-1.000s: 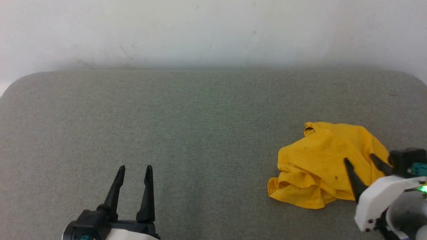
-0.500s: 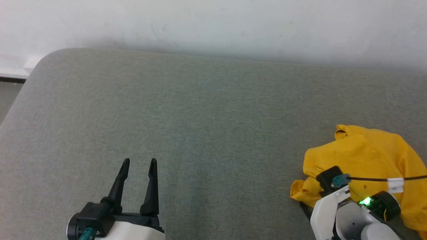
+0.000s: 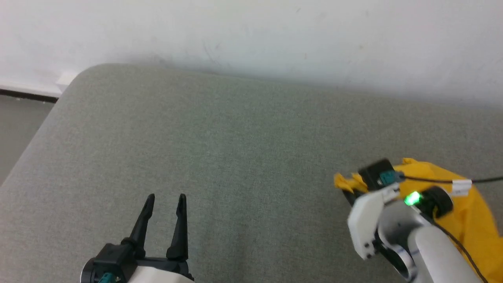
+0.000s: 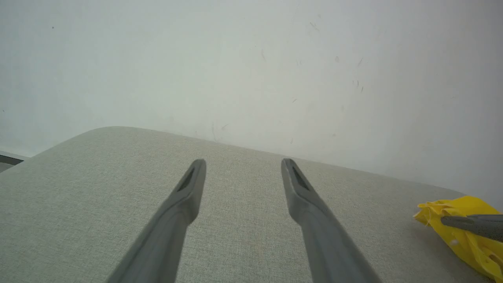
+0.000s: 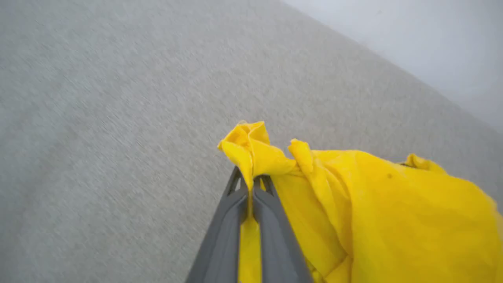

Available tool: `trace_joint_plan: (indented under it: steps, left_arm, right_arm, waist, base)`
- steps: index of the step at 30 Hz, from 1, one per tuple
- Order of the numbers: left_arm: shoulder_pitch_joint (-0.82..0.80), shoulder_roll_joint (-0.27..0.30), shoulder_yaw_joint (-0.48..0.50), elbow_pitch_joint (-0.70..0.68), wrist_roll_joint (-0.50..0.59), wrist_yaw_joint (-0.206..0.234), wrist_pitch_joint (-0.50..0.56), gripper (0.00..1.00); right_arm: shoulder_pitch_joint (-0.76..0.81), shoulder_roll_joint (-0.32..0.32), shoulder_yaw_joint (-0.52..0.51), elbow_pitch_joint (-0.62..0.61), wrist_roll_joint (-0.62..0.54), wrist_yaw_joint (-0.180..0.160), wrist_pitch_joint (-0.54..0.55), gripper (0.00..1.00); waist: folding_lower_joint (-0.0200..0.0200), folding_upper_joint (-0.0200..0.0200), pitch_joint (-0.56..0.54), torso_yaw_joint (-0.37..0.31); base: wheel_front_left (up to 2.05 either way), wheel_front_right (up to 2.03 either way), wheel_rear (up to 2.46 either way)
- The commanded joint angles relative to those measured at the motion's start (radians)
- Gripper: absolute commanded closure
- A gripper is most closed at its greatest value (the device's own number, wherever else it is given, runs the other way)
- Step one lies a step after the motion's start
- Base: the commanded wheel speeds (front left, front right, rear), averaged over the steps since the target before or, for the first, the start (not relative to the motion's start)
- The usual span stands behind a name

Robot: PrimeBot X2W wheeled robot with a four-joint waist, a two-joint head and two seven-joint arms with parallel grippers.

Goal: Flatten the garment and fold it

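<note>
Head view: the garment (image 3: 475, 220) lies bunched at the right of the grey pad (image 3: 235, 149), partly behind the right arm (image 3: 428, 247), with the left gripper (image 3: 166, 197) spread low-left; left wrist: its fingers (image 4: 184, 196) parted above the pad; right wrist: the right gripper (image 5: 251, 184) clamped on a yellow fold.
</note>
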Motion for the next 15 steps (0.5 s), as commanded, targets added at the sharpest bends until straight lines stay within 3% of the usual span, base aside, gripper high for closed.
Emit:
trace_joint_plan:
  steps: [1, 8, 14, 15]
  left_arm:
    - [0.011, -0.002, 0.003, -0.001, -0.001, 0.006, -0.005, 0.00]
    - [0.022, -0.002, 0.040, -0.022, 0.013, 0.021, -0.005, 0.00]
    - [0.023, -0.002, 0.064, -0.032, 0.010, 0.019, -0.005, 0.00]
    - [0.022, -0.002, 0.061, -0.031, 0.008, 0.018, -0.005, 0.00]
  right_arm:
    - [-0.047, 0.020, 0.020, -0.024, 0.015, -0.001, -0.016, 1.00]
    - [-0.151, 0.097, 0.229, -0.087, 0.139, -0.001, -0.039, 1.00]
    - [-0.092, 0.124, 0.411, -0.008, 0.241, -0.001, -0.019, 1.00]
    - [-0.080, 0.125, 0.424, 0.018, 0.247, -0.001, -0.023, 0.89]
  waist:
    - [0.0000, 0.0000, -0.041, -0.007]
    - [0.0000, 0.0000, -0.062, -0.011]
    - [0.0000, 0.0000, -0.024, 0.015]
    - [0.0000, 0.0000, -0.018, 0.020]
  base:
    - [0.00, 0.00, 0.00]
    - [0.00, 0.00, 0.00]
    - [0.00, 0.00, 0.00]
    - [0.00, 0.00, 0.00]
